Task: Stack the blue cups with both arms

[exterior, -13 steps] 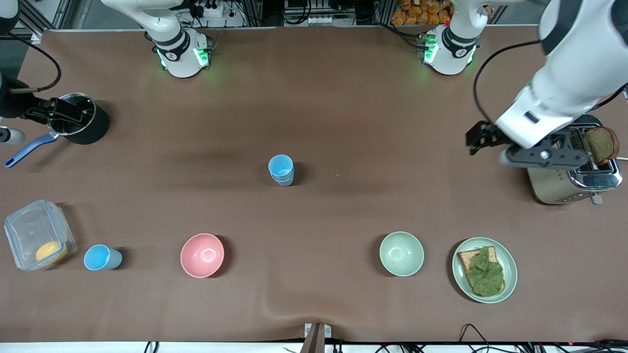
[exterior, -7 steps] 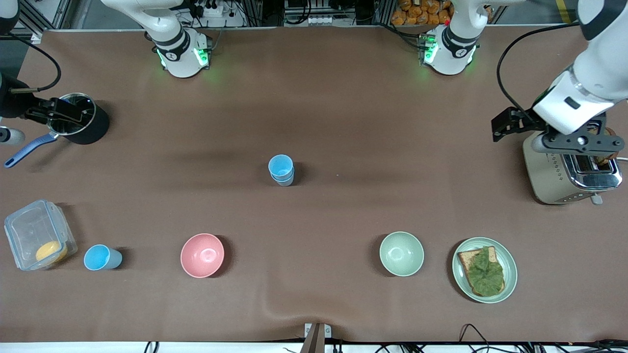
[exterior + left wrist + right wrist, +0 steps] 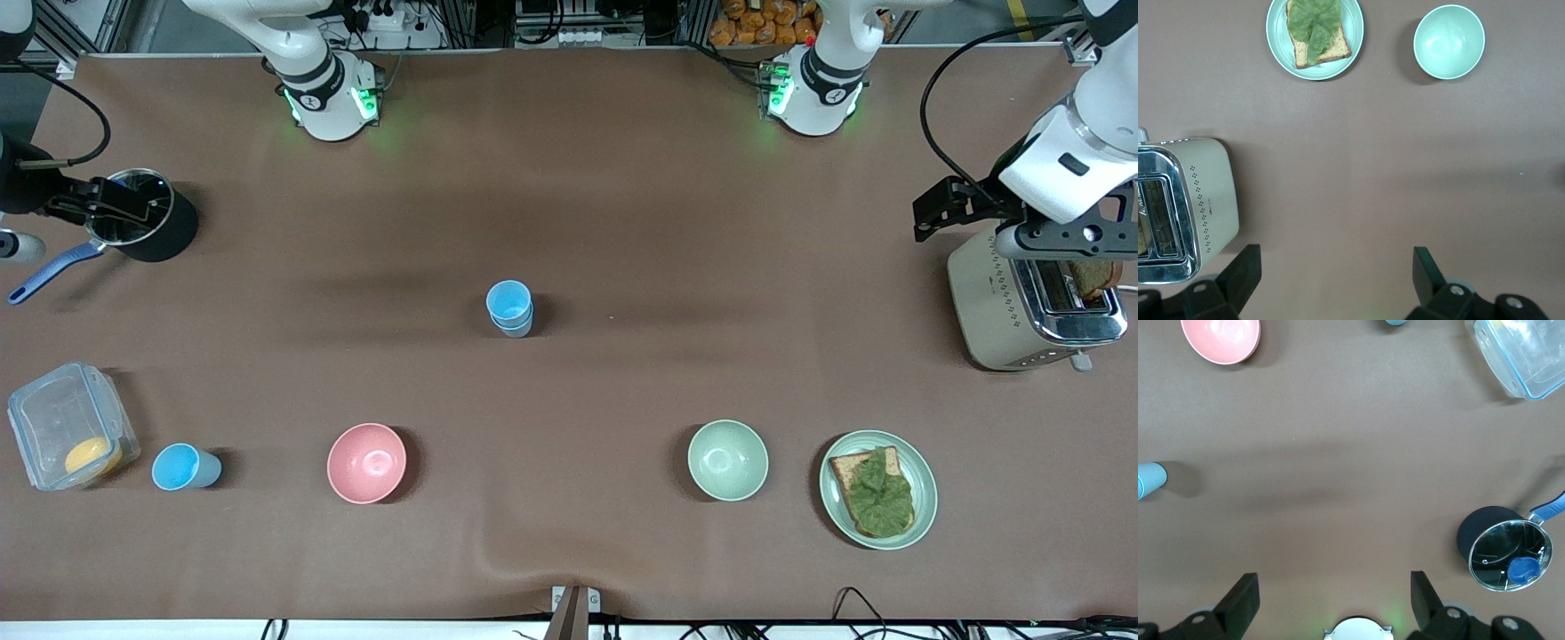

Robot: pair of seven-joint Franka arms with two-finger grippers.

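Note:
Two blue cups (image 3: 509, 308) stand stacked in the middle of the table; their side also shows as a sliver (image 3: 1147, 481) in the right wrist view. A third blue cup (image 3: 185, 468) stands alone beside the clear container, toward the right arm's end. My left gripper (image 3: 1062, 240) (image 3: 1336, 257) hangs high by the toaster, open and empty. Over bare table by the pot, high up, my right gripper (image 3: 1333, 583) waits open with nothing between its fingers. Both are well away from the cups.
A pink bowl (image 3: 366, 462) and a pale green bowl (image 3: 727, 460) sit nearer the front camera than the stack. A plate (image 3: 925, 502) with toast and lettuce, a toaster (image 3: 987, 302), a lidded pot (image 3: 147, 222) and a clear container (image 3: 44, 404) stand toward the table's ends.
My left gripper has moved toward the left arm's end of the table and toward the bases, staying open. The right arm and the cups have not moved.

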